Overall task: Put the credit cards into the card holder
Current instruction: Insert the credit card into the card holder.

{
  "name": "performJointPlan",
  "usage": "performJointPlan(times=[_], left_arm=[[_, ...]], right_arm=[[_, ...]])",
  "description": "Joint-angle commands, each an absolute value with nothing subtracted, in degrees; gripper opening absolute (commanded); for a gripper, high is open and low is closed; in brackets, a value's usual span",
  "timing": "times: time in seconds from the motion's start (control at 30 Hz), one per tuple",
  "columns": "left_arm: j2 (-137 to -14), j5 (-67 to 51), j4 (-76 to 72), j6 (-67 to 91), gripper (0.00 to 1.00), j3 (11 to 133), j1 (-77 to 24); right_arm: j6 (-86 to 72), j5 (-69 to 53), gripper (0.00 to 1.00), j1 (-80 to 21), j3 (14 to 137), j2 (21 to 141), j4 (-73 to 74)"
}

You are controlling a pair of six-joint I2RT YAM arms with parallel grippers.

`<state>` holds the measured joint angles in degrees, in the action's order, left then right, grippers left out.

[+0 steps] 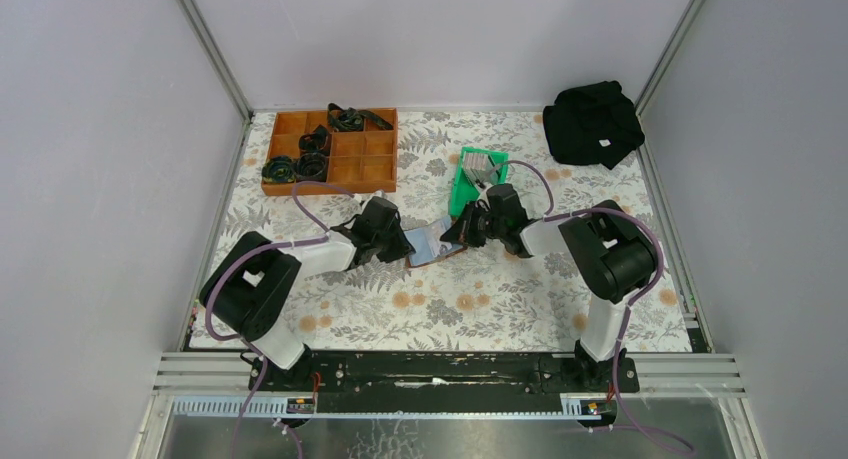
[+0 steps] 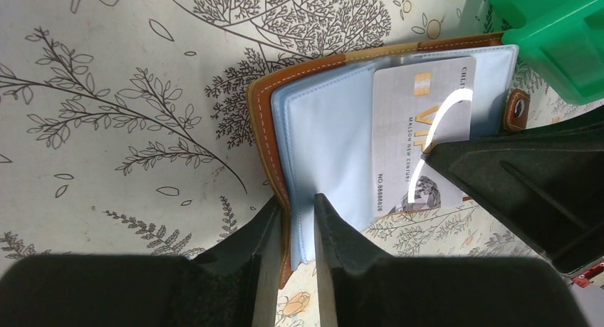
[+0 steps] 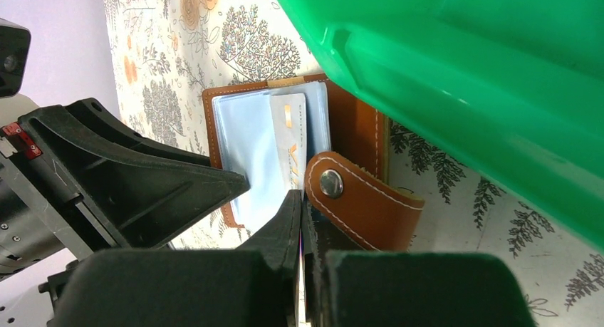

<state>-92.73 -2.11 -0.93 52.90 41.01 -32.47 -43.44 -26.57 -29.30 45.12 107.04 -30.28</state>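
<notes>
Brown leather card holder (image 1: 428, 244) lies open on the flower-patterned desk (image 1: 500, 309), between my two arms and just in front of the green bin (image 1: 459, 194). My left tool (image 2: 298, 206) is clamped on the holder's near edge (image 2: 263, 120), one finger under the stitched cover and the other on the pale blue plastic sleeves. My right tool (image 3: 300, 199) has its fingers pressed together on a silver credit card (image 3: 288, 138), a thin pale sliver showing between them. That card (image 2: 413, 106) lies partly inside the top sleeve; one end stops about at the holder's edge. The holder's snap tab (image 3: 342, 191) curls up beside my right tool, its metal stud facing the camera. From above, both tools (image 1: 395, 241) (image 1: 462, 229) meet over the holder at mid-desk. A stack of grey credit cards (image 1: 483, 165) sits in the green bin, which crowds the right wrist view (image 3: 463, 70). At the far left stands a wooden tray (image 1: 375, 164) with black items in several compartments. A black bag (image 1: 592, 122) lies at the far right corner.
</notes>
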Motion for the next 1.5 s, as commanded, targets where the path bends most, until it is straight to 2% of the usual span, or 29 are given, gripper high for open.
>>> performJointPlan(times=[0.0, 0.4, 0.7, 1.07, 1.4, 1.47], left_arm=[[-97.2, -1.4, 4.9, 50.2, 0.26, 39.0, -32.9], [-97.9, -1.7, 4.4, 50.3, 0.26, 39.2, -33.0], [-97.8, -1.1, 4.4, 51.0, 0.32, 39.0, -32.9], [-97.8, -0.7, 4.3, 51.2, 0.35, 38.8, -32.9], [-97.5, -0.4, 4.6, 51.0, 0.37, 38.5, -32.9], [-97.4, -0.4, 4.6, 51.1, 0.38, 38.3, -32.9]], right_arm=[[-40.0, -24.1, 0.00, -31.7, 45.8, 109.7, -24.0], [-39.3, -23.8, 0.00, -33.0, 44.0, 109.7, -23.8], [-36.8, -23.4, 0.00, -34.1, 45.6, 110.0, -19.6], [-30.8, -20.0, 0.26, -34.8, 51.2, 108.5, -8.6], [-30.0, -19.2, 0.35, -35.1, 53.6, 106.8, -6.1], [-29.7, -18.9, 0.40, -35.1, 53.8, 106.5, -5.7]])
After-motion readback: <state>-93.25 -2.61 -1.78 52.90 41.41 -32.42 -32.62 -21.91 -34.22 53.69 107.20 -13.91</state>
